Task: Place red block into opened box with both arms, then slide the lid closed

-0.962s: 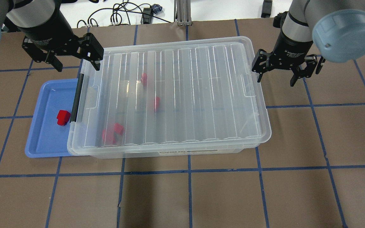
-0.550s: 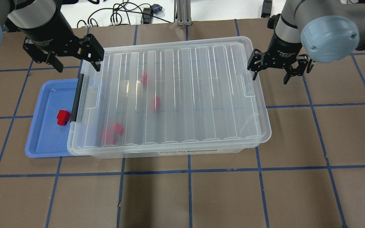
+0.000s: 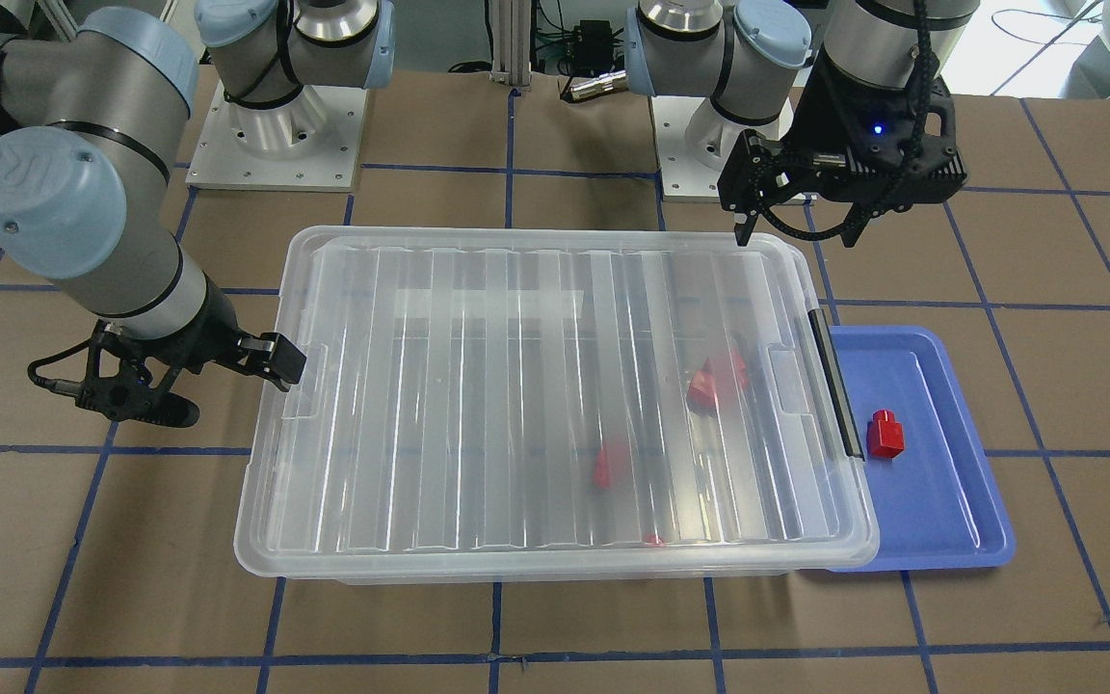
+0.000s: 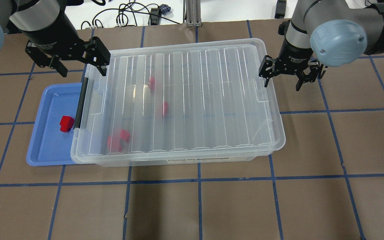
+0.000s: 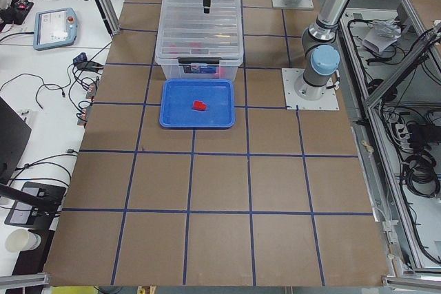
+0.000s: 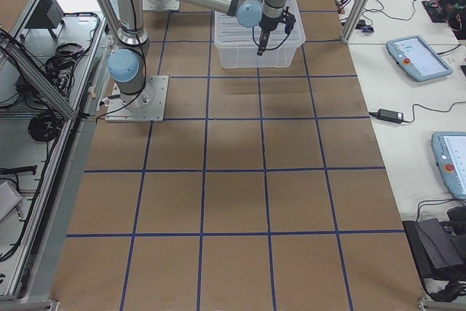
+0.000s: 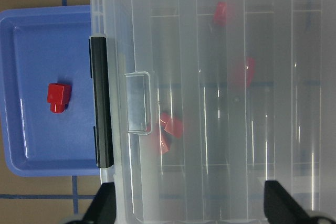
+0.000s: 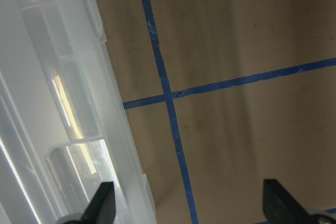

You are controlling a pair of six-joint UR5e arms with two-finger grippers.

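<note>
Red block [image 4: 66, 123] lies on the tray [image 4: 45, 150], outside the box [image 4: 178, 162], its lid [image 4: 195, 100] on. Left end effector [image 4: 82, 70] and right end effector [image 4: 282, 85] hang released. Uneven pushing could jam the lid.

Ribbed translucent lid [image 8: 47, 77] at left, rectangular notch [image 8: 79, 153] in its rim, brown table [image 8: 252, 24] at right, crossed blue tape lines [image 8: 169, 96] beside lid, right gripper [image 8: 189, 208] nearest, jaws spread wide.
</note>
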